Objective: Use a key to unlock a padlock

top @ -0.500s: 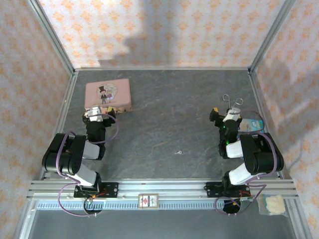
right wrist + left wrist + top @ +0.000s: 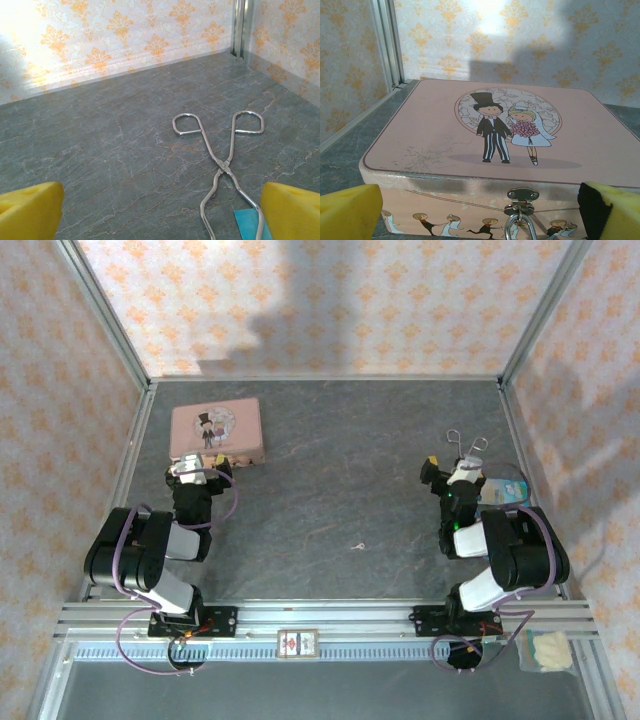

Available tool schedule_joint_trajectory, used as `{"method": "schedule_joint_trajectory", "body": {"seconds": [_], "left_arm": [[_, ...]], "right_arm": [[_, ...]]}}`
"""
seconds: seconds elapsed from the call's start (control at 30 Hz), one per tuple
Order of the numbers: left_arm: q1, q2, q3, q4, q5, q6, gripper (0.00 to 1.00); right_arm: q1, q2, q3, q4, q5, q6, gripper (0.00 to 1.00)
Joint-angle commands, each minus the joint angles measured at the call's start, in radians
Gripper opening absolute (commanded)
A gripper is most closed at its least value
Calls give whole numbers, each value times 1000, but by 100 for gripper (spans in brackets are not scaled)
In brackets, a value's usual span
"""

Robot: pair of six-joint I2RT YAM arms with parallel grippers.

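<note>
Top external: the key point(image 2: 357, 546) is laid on the counter point(image 2: 330, 440), ungrasped; the padlock point(image 2: 508, 232) is hung on the pink tin point(image 2: 215, 428), far left. Both jaws are released, empty. Key pickup is judged next.

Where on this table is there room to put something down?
The bare middle between the pink tin and the wire tongs, back to the far wall, is free. Nearer, mind the key. Crowded at the tin's front, near the left gripper.

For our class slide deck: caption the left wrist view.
Open left gripper faces the pink tin, a padlock shackle hanging through its front clasp.
</note>
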State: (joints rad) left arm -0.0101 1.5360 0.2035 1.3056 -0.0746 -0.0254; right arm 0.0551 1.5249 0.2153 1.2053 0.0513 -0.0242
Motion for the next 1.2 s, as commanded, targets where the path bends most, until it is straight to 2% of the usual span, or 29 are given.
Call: {"method": "schedule_joint_trajectory", "body": {"seconds": [0.0,0.3,0.37,0.53,0.63,0.77,0.93,1.1,1.17], "left_arm": [[10,1,16,6,13,0,100],[11,1,13,12,9,4,100],[5,-12,9,16,-24,3,99],[-29,-169,-2,-90,-150,-2,99],[-51,-271,42,-228,-213,-9,99],[-45,-356,168,-471,-282,-94,99],[-9,-343,348,-716,-233,-193,99],[49,-254,523,-933,-122,-330,100],[59,-221,579,-1007,-57,-381,100]], "right_arm": [[-8,-5,19,26,-5,-11,100],[-8,-8,14,31,-5,-12,100],[-4,-21,19,14,-12,-22,100],[25,-128,122,-237,31,-43,100],[60,-168,189,-364,78,-36,100],[109,-203,292,-566,63,28,100],[162,-213,421,-848,-7,165,100],[192,-151,572,-1156,-182,250,100],[229,-103,640,-1300,-252,248,96]]}}
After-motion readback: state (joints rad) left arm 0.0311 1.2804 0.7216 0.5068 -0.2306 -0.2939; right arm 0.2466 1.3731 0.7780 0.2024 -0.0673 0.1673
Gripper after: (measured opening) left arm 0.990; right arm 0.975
